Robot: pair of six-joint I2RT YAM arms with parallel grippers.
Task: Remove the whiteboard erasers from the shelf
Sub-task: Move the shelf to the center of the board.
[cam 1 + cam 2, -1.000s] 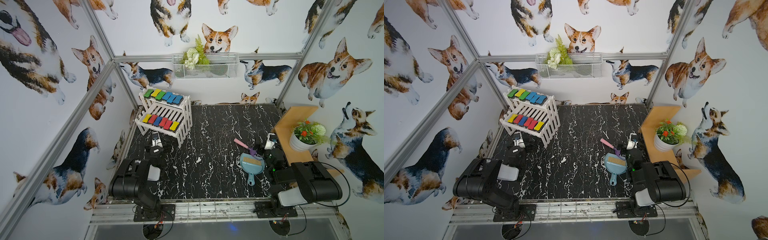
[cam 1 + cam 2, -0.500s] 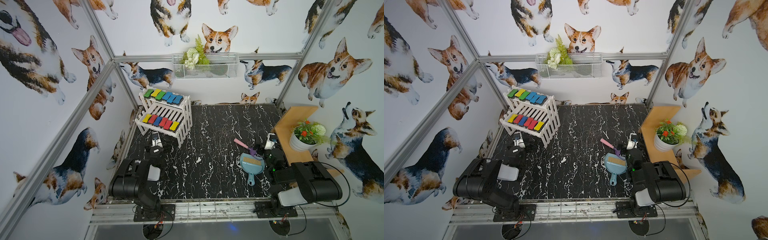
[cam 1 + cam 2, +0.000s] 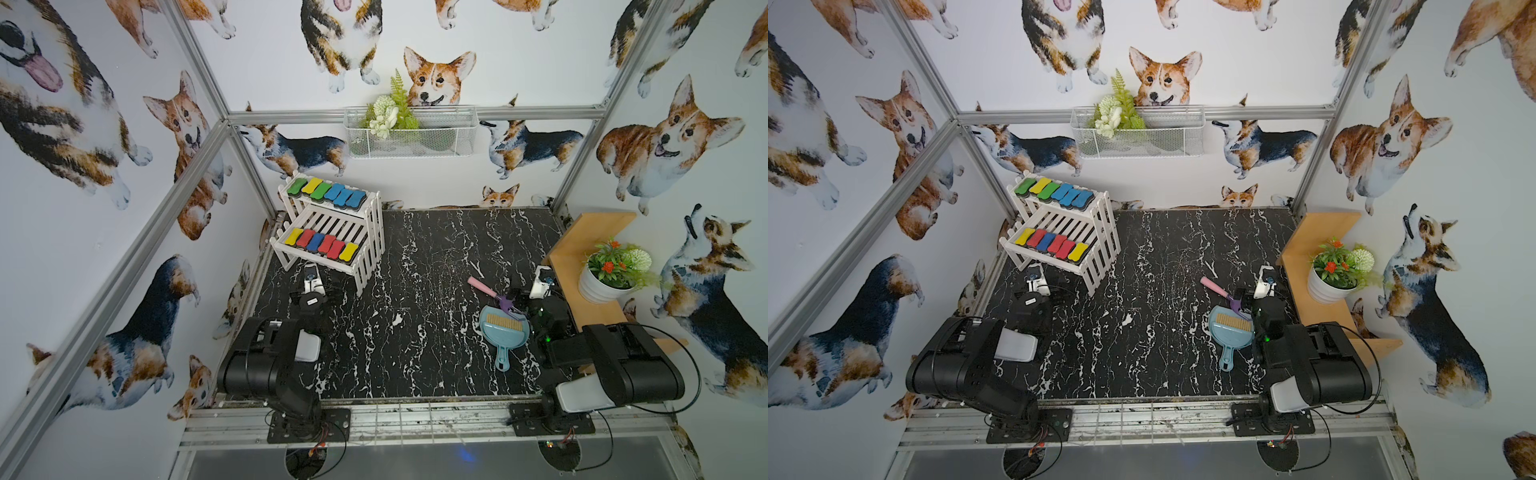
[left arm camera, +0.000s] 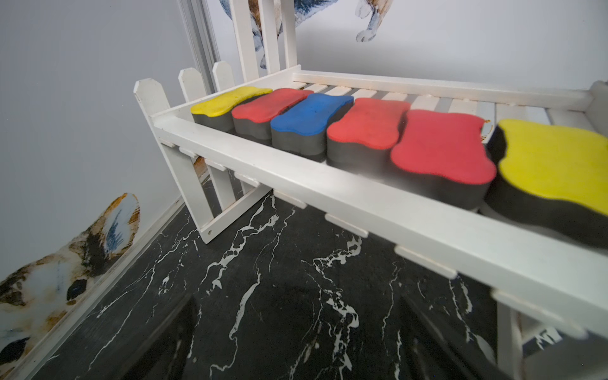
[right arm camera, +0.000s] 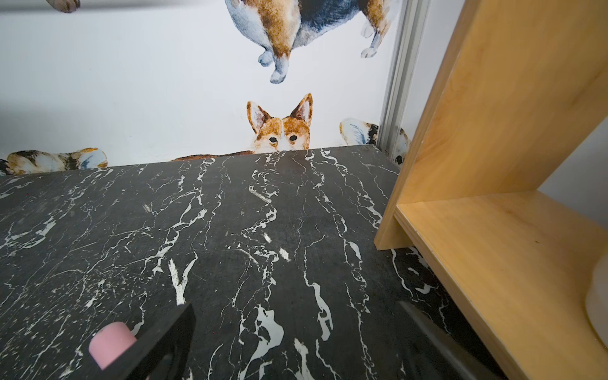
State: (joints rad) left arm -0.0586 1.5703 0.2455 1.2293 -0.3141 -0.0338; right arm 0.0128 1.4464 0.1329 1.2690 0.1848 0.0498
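Left tool [image 3: 312, 272], released, sits low before the shelf [image 3: 372, 245], upper left; rising, it may snag the rail, spilling whiteboard erasers [image 3: 305, 237].

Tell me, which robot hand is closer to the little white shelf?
Left. The left gripper sits open just in front of the lower tier of the shelf. The right gripper is far across the table, beside the tan wooden unit.
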